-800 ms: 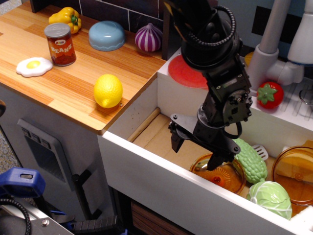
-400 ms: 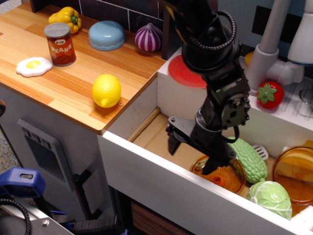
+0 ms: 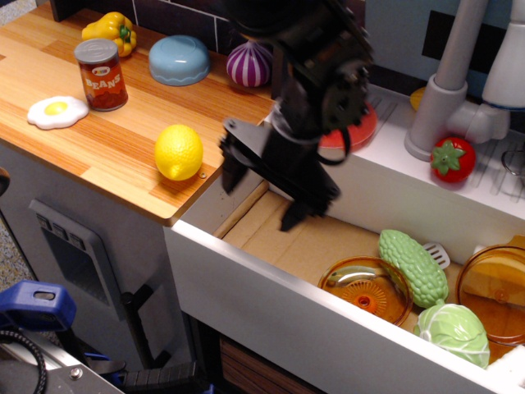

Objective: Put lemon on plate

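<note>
The yellow lemon (image 3: 178,152) lies on the wooden counter near its right front corner. The red plate (image 3: 354,131) sits on the white ledge behind the sink, mostly hidden behind my arm. My gripper (image 3: 261,194) hangs open and empty over the left end of the sink, just right of the lemon and apart from it. Its two black fingers point down, one by the counter edge (image 3: 230,171) and one over the sink floor (image 3: 295,215).
On the counter: a fried egg (image 3: 57,111), a beans can (image 3: 101,74), a yellow pepper (image 3: 111,29), a blue bowl (image 3: 179,59), a purple onion (image 3: 248,63). In the sink: orange dishes (image 3: 365,290), a green gourd (image 3: 413,267), a cabbage (image 3: 455,332). A tomato (image 3: 452,158) stands by the faucet.
My gripper has risen out of the sink and swung left, from above the orange dish to beside the counter's edge near the lemon. The lemon has barely shifted.
</note>
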### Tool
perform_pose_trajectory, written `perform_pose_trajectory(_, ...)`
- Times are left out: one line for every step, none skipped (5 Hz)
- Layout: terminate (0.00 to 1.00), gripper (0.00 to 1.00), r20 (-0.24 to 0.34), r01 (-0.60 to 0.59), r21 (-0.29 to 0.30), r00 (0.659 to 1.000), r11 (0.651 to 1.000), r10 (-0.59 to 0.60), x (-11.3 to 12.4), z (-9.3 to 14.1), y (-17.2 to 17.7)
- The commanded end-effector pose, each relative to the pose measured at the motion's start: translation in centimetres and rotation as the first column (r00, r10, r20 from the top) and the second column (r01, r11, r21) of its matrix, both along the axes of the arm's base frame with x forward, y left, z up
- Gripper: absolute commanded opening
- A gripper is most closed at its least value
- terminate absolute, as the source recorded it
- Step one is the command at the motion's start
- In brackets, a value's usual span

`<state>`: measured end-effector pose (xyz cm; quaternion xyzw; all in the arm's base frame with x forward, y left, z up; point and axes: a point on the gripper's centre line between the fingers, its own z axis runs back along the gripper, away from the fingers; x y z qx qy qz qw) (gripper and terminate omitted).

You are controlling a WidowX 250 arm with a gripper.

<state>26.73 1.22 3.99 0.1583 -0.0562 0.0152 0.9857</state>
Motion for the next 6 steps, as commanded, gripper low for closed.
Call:
perform_pose_trajectory(0.0, 1.0, 0.038, -0.023, 0.06, 0.999, 0.998, 0.02, 0.6, 3.8, 4.4)
perform_pose_trajectory(0.0, 1.0, 0.091, -0.041, 0.082, 0.995, 0.996, 0.034, 1.7, 4.0, 7.2)
perform_pose_trajectory(0.0, 1.0, 0.121, -0.039, 0.086, 0.992, 0.996, 0.029, 2.7, 3.8, 9.4)
perform_pose_trajectory(0.0, 1.0, 0.133, -0.025, 0.022, 0.991, 0.999, 0.022, 3.6, 3.2, 11.2)
perform_pose_trajectory(0.0, 1.0, 0.168, -0.029, -0.01, 0.985, 1.0, 0.03, 3.3, 2.0, 11.7)
perform_pose_trajectory(0.0, 1.0, 0.169, -0.035, -0.047, 0.985, 0.998, 0.042, 2.7, 1.3, 11.8)
